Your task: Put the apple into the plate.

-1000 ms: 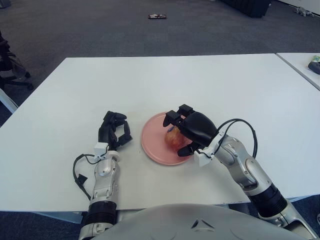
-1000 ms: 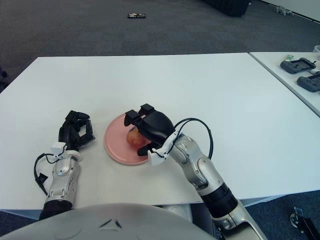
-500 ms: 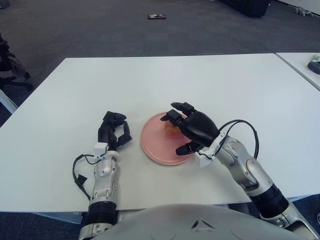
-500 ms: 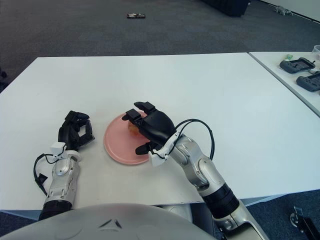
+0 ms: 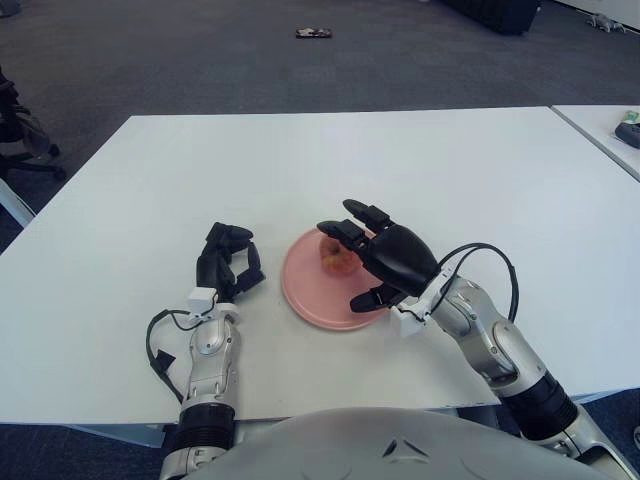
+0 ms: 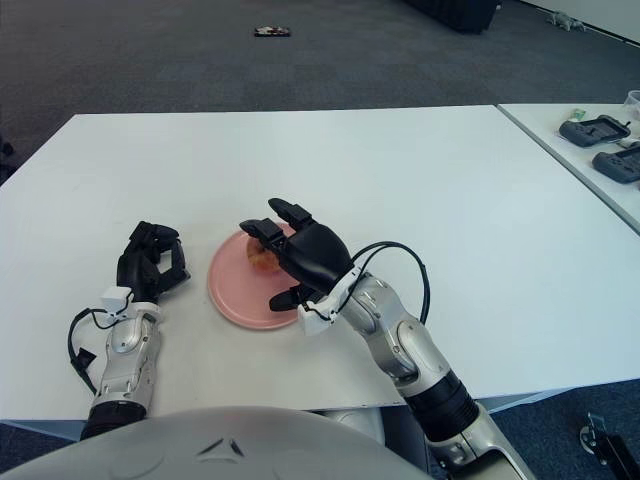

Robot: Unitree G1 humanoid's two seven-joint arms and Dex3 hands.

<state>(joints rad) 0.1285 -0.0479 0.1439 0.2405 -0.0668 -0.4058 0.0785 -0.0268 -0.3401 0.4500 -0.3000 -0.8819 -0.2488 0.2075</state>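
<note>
The apple (image 5: 337, 257) lies on the pink plate (image 5: 310, 295), in the plate's far part, toward the rim away from the robot. It sits between the right hand's fingers and thumb, partly hidden behind them in both views, and whether a fingertip touches its skin cannot be told. No finger is wrapped around it.

The right hand (image 5: 385, 260) hangs over the plate's right half, palm down, with its fingers spread apart and stretched forward and leftward; the thumb (image 5: 366, 299) points down toward the plate's near rim. The hand holds nothing. Behind it, the silver forearm (image 5: 487, 338) runs back and to the right toward the robot's body, and a black cable (image 5: 480, 252) loops above the wrist.

To the left of the right hand, past the plate's left rim, the left hand (image 5: 227, 262) rests on the white table (image 5: 420, 170). It is near the plate but apart from it. Its black fingers are curled in together and grip nothing; its forearm (image 5: 208, 363) runs straight back to the near table edge.

Far to the right of the right hand, a second table (image 6: 590, 140) stands beside the first, apart from it by a narrow gap, with dark devices (image 6: 600, 132) on it. Far ahead, beyond the table, a small dark object (image 5: 314, 33) lies on the grey carpet (image 5: 200, 60).
</note>
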